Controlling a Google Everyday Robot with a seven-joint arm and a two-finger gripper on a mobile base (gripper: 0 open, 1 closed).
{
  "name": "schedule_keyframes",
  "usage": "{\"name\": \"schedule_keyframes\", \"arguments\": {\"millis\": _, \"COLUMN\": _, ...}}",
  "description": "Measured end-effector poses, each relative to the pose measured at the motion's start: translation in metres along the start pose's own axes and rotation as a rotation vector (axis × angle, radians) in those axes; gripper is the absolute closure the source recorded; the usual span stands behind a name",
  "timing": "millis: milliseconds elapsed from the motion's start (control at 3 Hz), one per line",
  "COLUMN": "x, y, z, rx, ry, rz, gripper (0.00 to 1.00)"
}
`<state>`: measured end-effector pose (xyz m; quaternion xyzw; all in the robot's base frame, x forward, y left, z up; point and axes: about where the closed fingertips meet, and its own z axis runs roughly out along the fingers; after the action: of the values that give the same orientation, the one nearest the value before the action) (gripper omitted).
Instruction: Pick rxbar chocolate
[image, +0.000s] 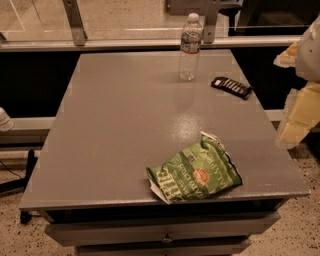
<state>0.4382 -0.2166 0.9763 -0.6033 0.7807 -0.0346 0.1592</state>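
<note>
The rxbar chocolate (231, 86) is a small flat black bar with white lettering. It lies on the grey table (120, 130) near the far right edge, just right of the water bottle. My gripper (299, 112) shows as a pale white and yellow shape at the right edge of the camera view. It hangs beside the table's right side, to the right of the bar and nearer the front, and does not touch it.
A clear plastic water bottle (190, 47) stands upright at the back of the table. A big green chip bag (195, 173) lies at the front edge. A metal rail and glass (130, 44) run behind the table.
</note>
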Motion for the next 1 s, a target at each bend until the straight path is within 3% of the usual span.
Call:
{"name": "schedule_keyframes", "arguments": {"millis": 333, "x": 0.0, "y": 0.0, "z": 0.0, "rx": 0.0, "ry": 0.0, "rz": 0.0, "gripper": 0.0}}
{"name": "schedule_keyframes", "arguments": {"millis": 667, "x": -0.001, "y": -0.016, "z": 0.014, "rx": 0.026, "ry": -0.039, "rz": -0.014, "gripper": 0.0}}
{"name": "schedule_keyframes", "arguments": {"millis": 1000, "x": 0.005, "y": -0.051, "z": 0.037, "rx": 0.062, "ry": -0.12, "rz": 0.005, "gripper": 0.0}}
